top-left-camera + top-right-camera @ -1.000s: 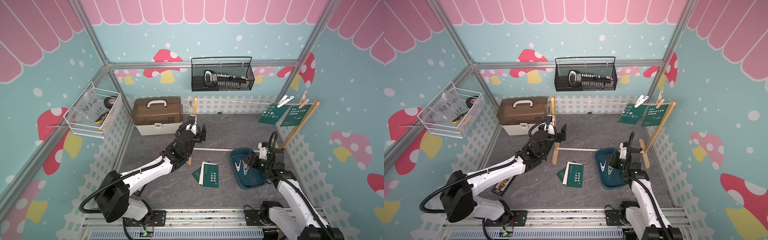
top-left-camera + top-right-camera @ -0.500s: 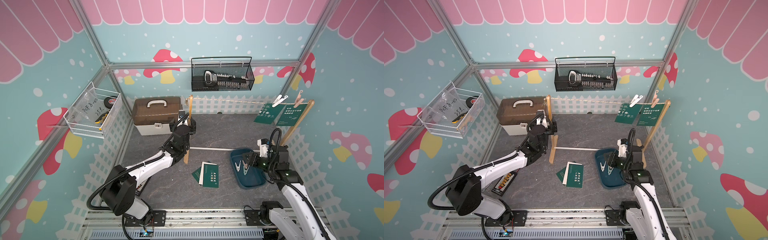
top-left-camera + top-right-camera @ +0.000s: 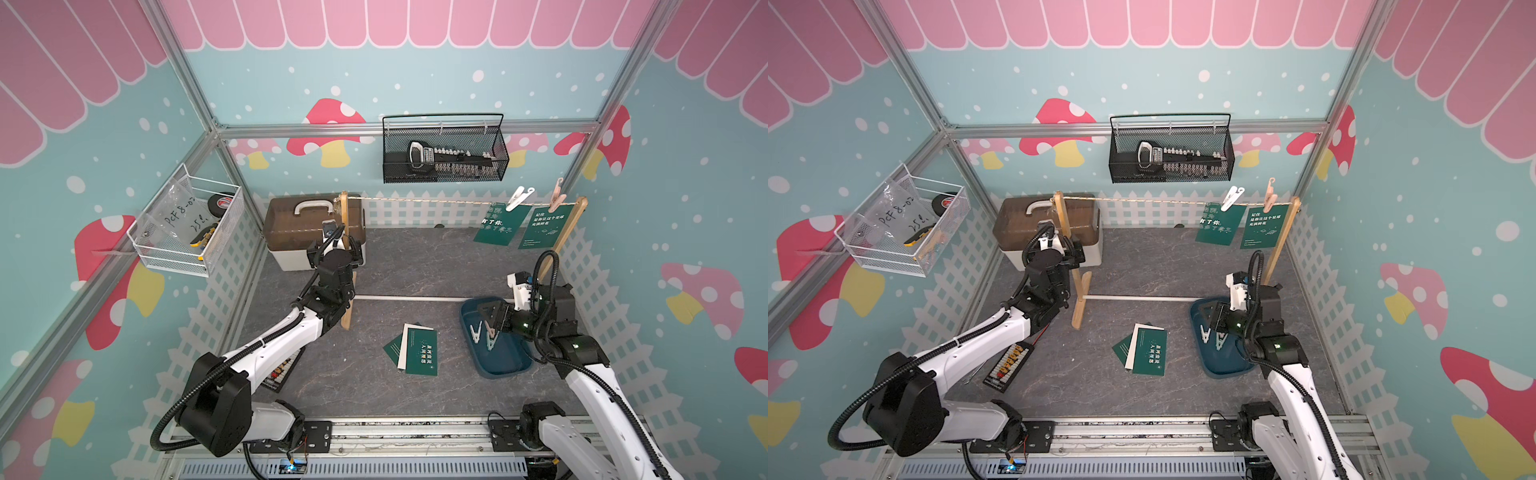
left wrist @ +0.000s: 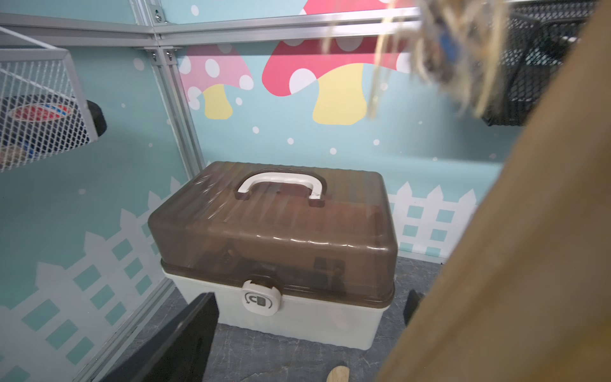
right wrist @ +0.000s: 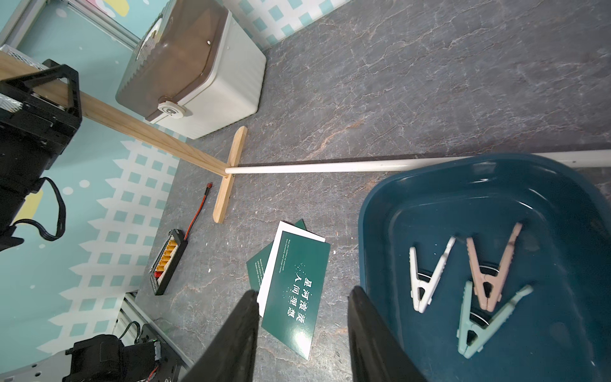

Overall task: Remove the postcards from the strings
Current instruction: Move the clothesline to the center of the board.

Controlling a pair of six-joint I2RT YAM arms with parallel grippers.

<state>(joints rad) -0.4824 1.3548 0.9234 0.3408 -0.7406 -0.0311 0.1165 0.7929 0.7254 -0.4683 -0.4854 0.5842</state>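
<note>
Grey marbled tabletop — storage box, stacked postcards, blue tray, rack foot.

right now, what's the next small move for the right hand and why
Probably raise the right hand from over the blue tray toward the pink clothespin: its jaws are empty, three pins lie in the tray, and two postcards hang clipped to the string.

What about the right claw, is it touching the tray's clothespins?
Apart. The right wrist view shows the right gripper open and empty, with bare tray between its fingers and the clothespins.
</note>
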